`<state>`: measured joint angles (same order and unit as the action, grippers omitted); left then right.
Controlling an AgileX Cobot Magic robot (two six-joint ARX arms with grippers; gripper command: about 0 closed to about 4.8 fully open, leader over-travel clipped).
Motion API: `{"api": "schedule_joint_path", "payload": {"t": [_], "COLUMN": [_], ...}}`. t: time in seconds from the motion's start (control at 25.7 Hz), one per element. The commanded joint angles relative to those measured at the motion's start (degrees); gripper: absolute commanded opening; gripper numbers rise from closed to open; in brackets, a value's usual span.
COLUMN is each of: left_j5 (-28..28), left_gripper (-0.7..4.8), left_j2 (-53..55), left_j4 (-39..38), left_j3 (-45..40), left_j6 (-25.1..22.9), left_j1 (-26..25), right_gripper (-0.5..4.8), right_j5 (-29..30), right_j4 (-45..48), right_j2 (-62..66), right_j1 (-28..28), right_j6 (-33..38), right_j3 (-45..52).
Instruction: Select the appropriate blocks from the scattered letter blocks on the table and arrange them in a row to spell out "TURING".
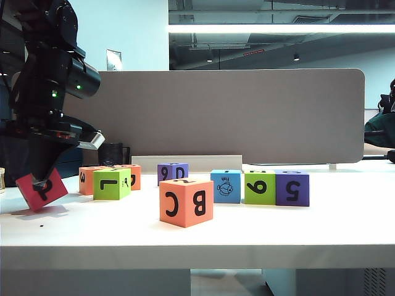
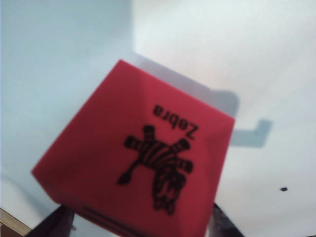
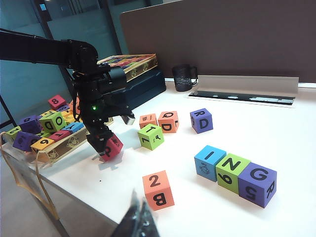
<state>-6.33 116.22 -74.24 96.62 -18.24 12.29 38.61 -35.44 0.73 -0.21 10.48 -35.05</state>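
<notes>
My left gripper is shut on a magenta cube with a zebra picture, held tilted low over the table's left end; its dark fingers flank the cube. A blue fish cube, a lime green cube and a purple cube stand in a row, reading I, N, G in the right wrist view. A lime green cube and a purple cube lie loose. My right gripper is shut and empty, off the table's near side.
A larger orange "B C" cube stands in front, mid-table. Two small orange cubes sit behind the lime one. A black mug and a grey partition are at the back. A box of spare blocks sits beyond the left edge.
</notes>
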Motion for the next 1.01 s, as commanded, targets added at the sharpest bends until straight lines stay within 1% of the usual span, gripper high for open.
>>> {"api": "schedule_joint_path", "payload": {"t": [0.04,0.12,0.19,0.23,0.35,0.47,0.51,0.58,0.7,0.74,0.82,0.86,1.01], "left_j5": [2.1,2.1,4.7,5.1,5.0,4.6,3.9,3.8,4.2,4.2,4.2,4.2,4.2], "left_gripper": [3.41,3.41,3.41,3.41,3.41,3.42,3.42,3.42,3.42,3.42,3.42,3.42,3.42], "left_j2": [-0.7,-0.7,-0.8,-0.9,-0.9,-0.9,-0.9,-0.9,-0.9,-0.9,-0.9,-0.9,-0.9], "left_j4": [1.2,0.8,-0.1,0.1,0.9,0.1,-0.5,-0.2,1.1,1.5,1.7,1.7,1.7], "left_j3": [0.5,1.5,3.6,3.9,4.2,4.2,4.2,4.2,4.2,4.2,4.2,4.2,4.2], "left_j6": [-0.4,0.1,1.1,1.1,0.8,0.9,1.8,6.4,14.5,17.8,22.4,24.3,27.7], "left_j1": [0.2,0.2,0.4,0.7,0.7,0.7,0.7,0.7,0.7,0.7,0.7,0.7,0.7], "right_gripper": [-0.01,-0.01,-0.01,-0.01,-0.01,-0.01,-0.01,-0.01,-0.01,-0.01,-0.01,-0.01,-0.01], "right_j5": [-0.2,-0.2,-0.2,-0.2,-0.1,-0.1,-0.1,-0.1,-0.1,-0.1,-0.1,-0.1,-0.1], "right_j4": [0.5,0.5,0.5,0.5,0.5,0.5,0.5,0.5,0.5,0.5,0.5,0.5,0.5], "right_j2": [-0.6,-0.6,-0.6,-0.6,-0.6,-0.6,-0.6,-0.6,-0.6,-0.6,-0.6,-0.6,-0.6], "right_j1": [-0.1,-0.1,-0.1,-0.1,-0.1,-0.1,-0.1,-0.1,-0.1,-0.1,-0.1,-0.1,-0.1], "right_j6": [0.0,0.0,0.0,0.0,0.0,0.0,0.0,0.0,0.0,0.0,0.0,0.0,0.0], "right_j3": [-0.2,-0.2,-0.2,-0.2,-0.2,-0.2,-0.2,-0.2,-0.2,-0.2,-0.2,-0.2,-0.2]}}
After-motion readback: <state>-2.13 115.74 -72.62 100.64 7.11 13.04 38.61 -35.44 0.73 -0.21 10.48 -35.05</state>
